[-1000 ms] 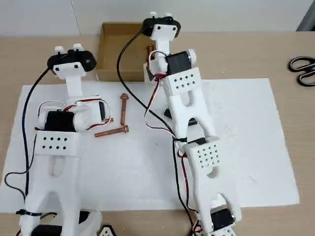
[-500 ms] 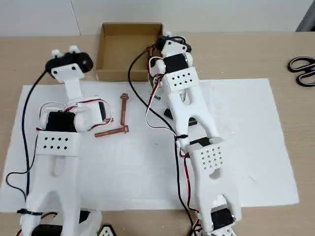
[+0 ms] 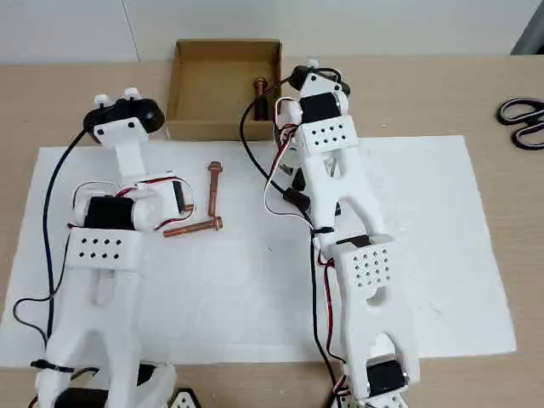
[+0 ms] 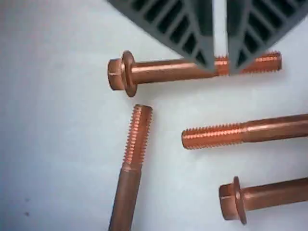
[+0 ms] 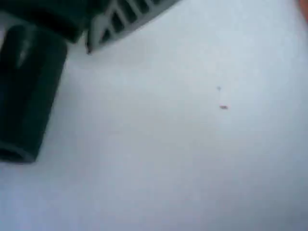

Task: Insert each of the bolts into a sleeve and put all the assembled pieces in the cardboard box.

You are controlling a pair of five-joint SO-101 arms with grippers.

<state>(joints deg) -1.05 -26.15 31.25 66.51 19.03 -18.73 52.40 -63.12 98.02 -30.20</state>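
Note:
Several copper bolts lie on the white sheet; two lie beside the left arm, one (image 3: 214,188) pointing away from it and one (image 3: 194,227) crosswise. My left gripper (image 4: 220,57) hovers shut, with a thin gap, over the threaded end of a flanged bolt (image 4: 168,70). Three more bolts (image 4: 131,163) lie close by. The cardboard box (image 3: 204,85) at the back holds an assembled bolt and sleeve (image 3: 260,93) by its right wall. My right gripper (image 5: 110,24) hangs low over the sheet beside a black sleeve (image 5: 26,91) lying there, just in front of the box.
The white sheet (image 3: 425,255) covers most of the table; its right edge is bare. Scissors (image 3: 523,119) lie on the wooden tabletop at the far right. Both arms' cables trail over the sheet.
The right arm has pulled back from over the box to the sheet's back edge, leaving the assembled piece in the box. The left arm shifted slightly.

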